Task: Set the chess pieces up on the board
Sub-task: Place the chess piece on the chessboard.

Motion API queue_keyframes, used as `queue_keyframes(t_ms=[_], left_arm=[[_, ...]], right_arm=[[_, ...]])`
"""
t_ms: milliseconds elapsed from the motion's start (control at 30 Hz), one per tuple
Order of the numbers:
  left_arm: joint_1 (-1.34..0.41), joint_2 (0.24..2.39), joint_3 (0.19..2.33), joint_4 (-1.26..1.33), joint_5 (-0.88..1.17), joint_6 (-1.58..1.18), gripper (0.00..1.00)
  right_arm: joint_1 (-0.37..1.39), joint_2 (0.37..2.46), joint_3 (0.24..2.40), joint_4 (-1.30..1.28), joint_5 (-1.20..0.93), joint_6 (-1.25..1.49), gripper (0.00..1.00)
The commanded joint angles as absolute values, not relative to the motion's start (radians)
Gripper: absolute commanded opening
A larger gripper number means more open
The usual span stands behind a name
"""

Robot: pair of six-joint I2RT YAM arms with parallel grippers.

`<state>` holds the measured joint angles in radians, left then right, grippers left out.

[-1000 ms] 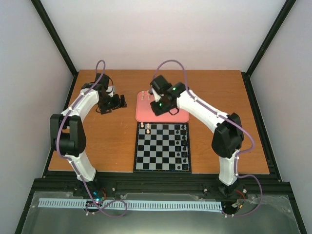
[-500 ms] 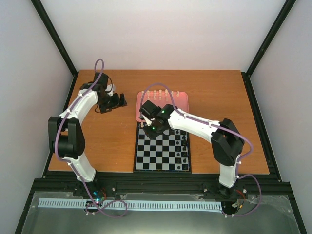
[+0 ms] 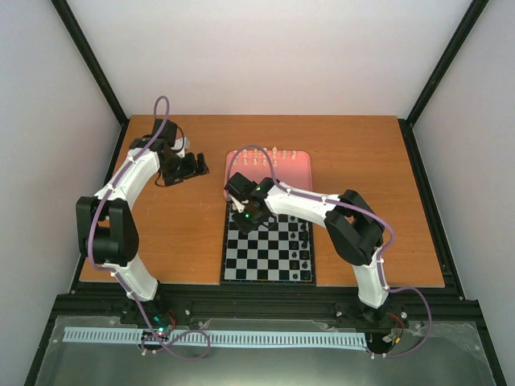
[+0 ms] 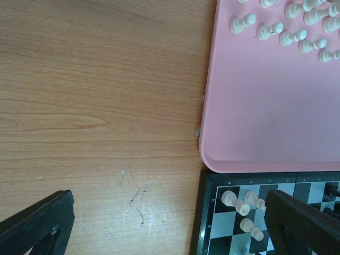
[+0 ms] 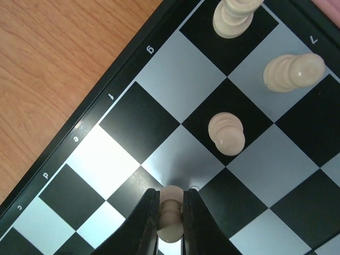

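Right wrist | right hand (image 5: 171,202) pointing down, clamped on pale chess piece (image 5: 171,224) | over board (image 5: 127,127) near its edge

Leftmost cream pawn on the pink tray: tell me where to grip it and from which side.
Probably grip the leftmost pawn at its narrow neck, under the round head, coming down from above. It appears upright, with bare pink tray on its left and neighbours close on its right.

High rear overview, both wrist views looking down (close) at board (image 5: 159,90) corner
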<state>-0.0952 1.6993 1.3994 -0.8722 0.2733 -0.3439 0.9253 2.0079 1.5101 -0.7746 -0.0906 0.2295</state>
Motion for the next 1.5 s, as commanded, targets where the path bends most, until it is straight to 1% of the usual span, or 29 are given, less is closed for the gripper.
queue_keyframes(t_ms=[0,433,933,1033,1233,1467], left_arm=[[-0.087,1.672,1.401,-0.86,0.271,-0.348,1.0],[-0.087,1.671,1.393,-0.856,0.273,-0.348,1.0],[-0.087,1.677,1.392,-0.853,0.275,-0.348,1.0],[-0.087,1.675,1.39,-0.854,0.274,-0.347,1.0],[-0.088,1.674,1.389,-0.853,0.273,-0.346,1.0],[-0.086,1.672,1.387,-0.854,0.271,-0.345,1.0]], right_arm=[[0.933,2.032,1.55,-0.764,-0.088,0.225,0.05],[0.933,2.088,1.611,-0.804,-0.073,0.207,0.06],[0.933,2.111,1.625,-0.831,-0.048,0.208,0.06],[0.933,2.112,1.627,-0.831,-0.058,0.206,0.1],[0.933,2.092,1.609,-0.821,-0.078,0.198,0.25],[0.933,2.024,1.583,-0.836,-0.095,0.192,0.35]])
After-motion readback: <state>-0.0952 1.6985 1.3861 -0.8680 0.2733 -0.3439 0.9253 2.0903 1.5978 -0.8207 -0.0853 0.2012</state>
